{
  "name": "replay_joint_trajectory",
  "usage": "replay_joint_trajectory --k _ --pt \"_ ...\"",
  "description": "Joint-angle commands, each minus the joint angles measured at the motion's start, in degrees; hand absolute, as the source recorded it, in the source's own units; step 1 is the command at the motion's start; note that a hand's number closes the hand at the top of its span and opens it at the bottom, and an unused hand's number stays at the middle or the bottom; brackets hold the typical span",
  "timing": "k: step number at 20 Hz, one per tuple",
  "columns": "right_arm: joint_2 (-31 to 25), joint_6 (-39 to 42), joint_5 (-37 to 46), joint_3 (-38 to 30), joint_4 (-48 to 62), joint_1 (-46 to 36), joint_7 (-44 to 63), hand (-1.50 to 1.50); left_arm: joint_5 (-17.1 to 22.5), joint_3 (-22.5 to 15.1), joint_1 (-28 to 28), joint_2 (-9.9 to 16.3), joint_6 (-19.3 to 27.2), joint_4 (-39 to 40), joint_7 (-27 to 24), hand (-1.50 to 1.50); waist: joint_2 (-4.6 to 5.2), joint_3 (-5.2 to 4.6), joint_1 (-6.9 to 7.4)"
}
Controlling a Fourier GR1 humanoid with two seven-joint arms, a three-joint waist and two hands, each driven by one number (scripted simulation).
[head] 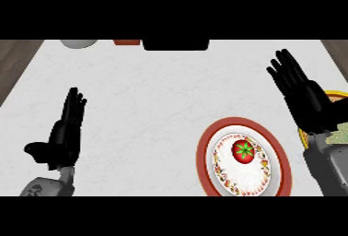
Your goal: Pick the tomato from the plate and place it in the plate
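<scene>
Tomato (244,151): red with a green star-shaped stem cap, sitting toward the far side of the white plate, untouched by either hand.
White plate (262,180): patterned rim, lying inside the wider red-rimmed plate (205,144); the pair sits at the counter's near right, and the lower rims run down to the bottom of the view.
Right hand (304,99): fingers straight and released, holding nothing, raised above the counter just right of the red-rimmed plate, fingertips pointing toward the far edge.
Yellow-rimmed plate (338,96): at the right edge, mostly hidden behind the right hand and forearm.
Left hand (62,133): fingers straight and released, thumb out to the side, holding nothing, at the near left, well apart from the plates.
Counter (163,92): pale, with a broad bare stretch between the two hands and up toward the far edge.
Far edge: a pale round object (79,43), a small red-brown object (126,42) and a black object (175,44), all cut off by the top of the view.
Side edges: dark wood floor (15,60) shows past the left and right corners.
</scene>
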Motion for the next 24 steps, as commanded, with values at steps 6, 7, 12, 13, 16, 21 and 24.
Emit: replay_joint_trajectory --k 6,7,12,13,16,21,24 --pt "-10.89 -18.44 11.73 -15.81 -5.94 5.10 -1.73 1.50 3.11 -2.70 8.97 0.83 -2.96 7.48 11.40 0.00 0.86 -1.01 -6.70" --pt "-20.89 -12.41 23.81 -6.34 1.92 11.69 2.99 1.50 2.83 -2.59 6.29 -0.04 -3.00 5.04 8.88 0.00 3.45 -3.01 -8.18" --pt "-6.78 -39.12 27.26 -16.51 -6.26 19.88 -2.24 -1.50 6.28 -3.71 9.21 0.03 -6.87 4.96 13.42 0.00 0.75 -0.91 -6.20" --pt "-3.83 -40.70 27.12 -16.41 -9.39 23.15 -4.79 -1.50 6.04 -3.97 8.22 -0.97 -6.82 6.34 12.98 0.00 0.91 -0.87 -6.14" --pt "1.83 -44.16 30.67 -11.97 -20.58 34.11 -6.28 -1.50 6.09 -3.99 7.99 0.59 -7.59 3.56 15.40 0.00 0.92 -0.85 -4.29" --pt "-3.06 -42.33 41.25 -7.37 -31.09 42.89 7.24 -1.50 6.65 -3.46 6.57 2.55 -11.64 3.20 16.72 0.00 1.53 -0.98 -1.72" --pt "-7.38 -35.25 43.82 -4.35 -31.06 48.43 13.17 -1.50 4.84 -5.99 7.76 -0.16 -8.87 2.09 16.44 0.00 1.71 -1.09 -1.29"
